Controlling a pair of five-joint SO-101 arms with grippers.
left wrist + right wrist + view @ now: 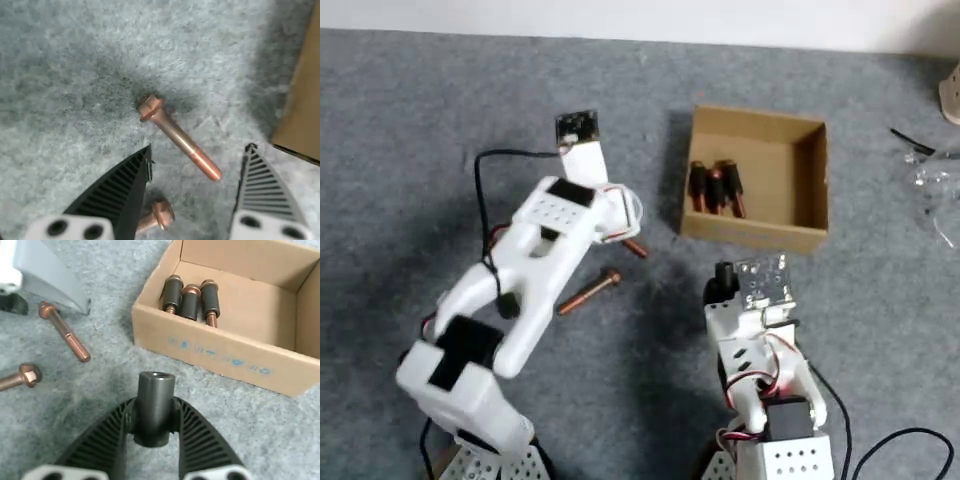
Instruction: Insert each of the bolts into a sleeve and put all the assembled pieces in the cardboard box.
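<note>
A bolt [177,137] is seen on the table [60,60] between the widely parted left fingers [198,147], a second bolt [157,216] just beside it. A sleeve [156,385] is gripped by the right fingers [155,412] near the cardboard box [220,357], where three assembled pieces [191,299] are laid.

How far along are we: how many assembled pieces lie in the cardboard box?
3, side by side in the brown cardboard box near its left wall: one black-sleeved copper bolt closest, one middle, one farthest. Its near wall hides some floor.

Second bolt [159,216], shank mostly hidden
</note>
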